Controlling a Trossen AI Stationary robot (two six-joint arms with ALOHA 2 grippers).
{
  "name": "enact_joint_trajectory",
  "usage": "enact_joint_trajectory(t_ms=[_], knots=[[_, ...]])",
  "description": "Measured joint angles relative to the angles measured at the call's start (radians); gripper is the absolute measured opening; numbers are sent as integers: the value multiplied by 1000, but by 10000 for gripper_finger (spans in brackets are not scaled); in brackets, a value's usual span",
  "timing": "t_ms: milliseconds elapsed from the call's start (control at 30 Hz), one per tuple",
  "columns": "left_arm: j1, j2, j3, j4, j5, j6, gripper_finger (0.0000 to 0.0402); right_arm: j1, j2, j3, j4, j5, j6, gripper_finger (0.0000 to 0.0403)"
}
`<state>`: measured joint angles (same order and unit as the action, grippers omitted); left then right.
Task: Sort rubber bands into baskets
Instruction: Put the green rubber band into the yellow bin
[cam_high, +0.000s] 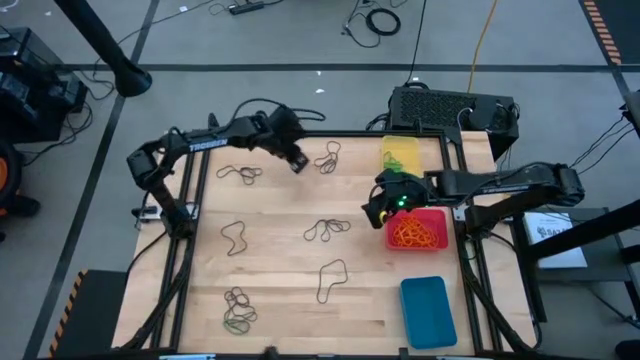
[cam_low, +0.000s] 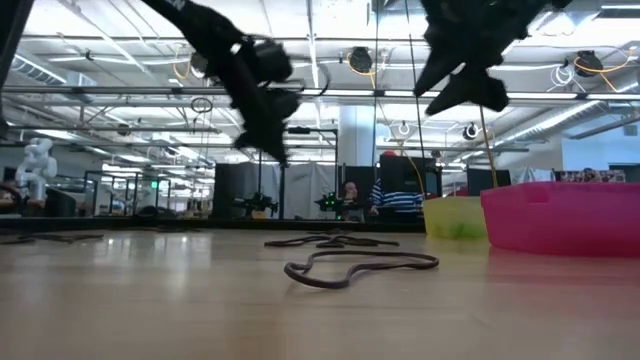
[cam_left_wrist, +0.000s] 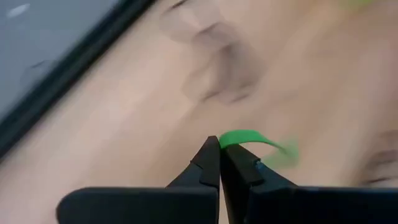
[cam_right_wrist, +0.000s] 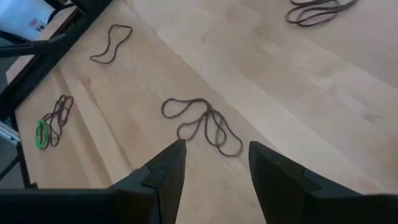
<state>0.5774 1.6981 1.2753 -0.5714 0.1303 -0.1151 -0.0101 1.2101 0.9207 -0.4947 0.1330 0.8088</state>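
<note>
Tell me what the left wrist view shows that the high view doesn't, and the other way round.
Only the left wrist view shows a green rubber band pinched in the shut left gripper. Only the high view shows the layout: yellow basket, red basket with orange bands, blue basket, dark bands scattered around, and the open right gripper beside the red basket. Both show the left gripper over the wooden table.

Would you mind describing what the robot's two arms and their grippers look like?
Both arms are dark, nearly black, jointed tubes. The left arm carries white "TROSSEN" lettering along its link. The left gripper ends in two black wedge-shaped fingers tapering to points. The right gripper has matching black fingers, and a small green light glows at the right arm's wrist.
</note>
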Motion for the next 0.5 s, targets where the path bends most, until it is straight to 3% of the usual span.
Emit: enact_joint_trajectory(t_ms=[100,267,400,500], knots=[[-86,9,0,171,57,-88,2,0,-64,0,-72,27,19,169],[-215,67,0,504,60,-219,2,0,-179,0,-242,151,102,169],[-265,147,10,760,45,-322,2,0,-240,0,-381,238,184,169],[-273,236,63,826,32,-422,2,0,-265,0,-455,260,212,169]])
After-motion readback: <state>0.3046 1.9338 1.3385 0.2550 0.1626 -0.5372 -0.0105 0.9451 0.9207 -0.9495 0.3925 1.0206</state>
